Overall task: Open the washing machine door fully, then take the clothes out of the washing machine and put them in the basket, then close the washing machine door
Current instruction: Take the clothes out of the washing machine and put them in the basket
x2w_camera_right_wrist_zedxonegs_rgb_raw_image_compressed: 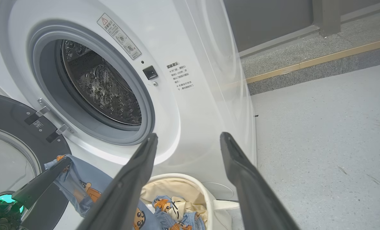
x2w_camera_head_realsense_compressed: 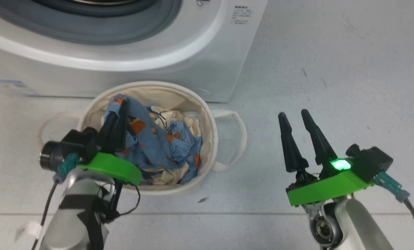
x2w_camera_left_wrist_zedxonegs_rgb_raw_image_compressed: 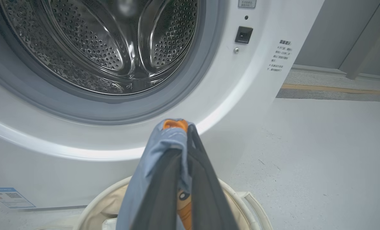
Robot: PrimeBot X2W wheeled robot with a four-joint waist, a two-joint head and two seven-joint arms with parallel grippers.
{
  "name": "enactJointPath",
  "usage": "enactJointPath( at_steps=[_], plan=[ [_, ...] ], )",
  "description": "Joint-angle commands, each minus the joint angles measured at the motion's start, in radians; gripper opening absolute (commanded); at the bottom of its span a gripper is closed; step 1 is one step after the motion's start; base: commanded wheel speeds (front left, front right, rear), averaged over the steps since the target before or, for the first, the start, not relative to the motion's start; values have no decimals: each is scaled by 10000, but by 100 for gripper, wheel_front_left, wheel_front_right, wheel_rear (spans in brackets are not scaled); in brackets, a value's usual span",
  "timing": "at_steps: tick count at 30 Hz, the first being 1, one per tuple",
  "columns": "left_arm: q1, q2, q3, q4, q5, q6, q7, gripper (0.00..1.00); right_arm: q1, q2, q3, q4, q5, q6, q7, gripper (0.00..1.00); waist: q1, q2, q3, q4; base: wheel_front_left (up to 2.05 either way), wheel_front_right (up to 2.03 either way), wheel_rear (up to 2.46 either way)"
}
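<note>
blue printed fabric of the clothes [x2w_camera_head_realsense_compressed: 158, 146] is judged light and limp; it will sag and trail rather than hold shape, so a pinch on a bunched fold is preferred over a flat edge, and snagging on the basket rim should be watched for. one garment is pinched at its top fold between the closed fingers of the left gripper [x2w_camera_head_realsense_compressed: 122, 104], held over the basket [x2w_camera_head_realsense_compressed: 189, 104]; the rest of the cloth drapes down into it. right gripper [x2w_camera_head_realsense_compressed: 293, 114] is spread wide with nothing between its fingers, above the floor well to the right of the basket. basket is set on the floor just in front of the washing machine [x2w_camera_head_realsense_compressed: 210, 52] and is loaded with blue garments plus a cream piece [x2w_camera_right_wrist_zedxonegs_rgb_raw_image_compressed: 178, 204]. no cloth is seen in the visible part of the drum [x2w_camera_left_wrist_zedxonegs_rgb_raw_image_compressed: 113, 48]. washing machine door [x2w_camera_right_wrist_zedxonegs_rgb_raw_image_compressed: 8, 111] is swung open to the side. release into the basket, then door closing, are judged to remain.
</note>
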Motion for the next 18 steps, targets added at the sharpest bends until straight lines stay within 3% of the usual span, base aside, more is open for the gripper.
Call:
enactJointPath(
  at_steps=[1,18],
  plan=[
    [-471,165,429,33,145,-56,-115,0,-274,47,199,-391,111,4,-49,100,0,-1,385,-212,0,0,0],
    [-1891,85,794,2581,822,-338,-117,0,-958,47,208,-811,313,4,-49,100,0,-1,2115,-725,0,0,0]
  ],
)
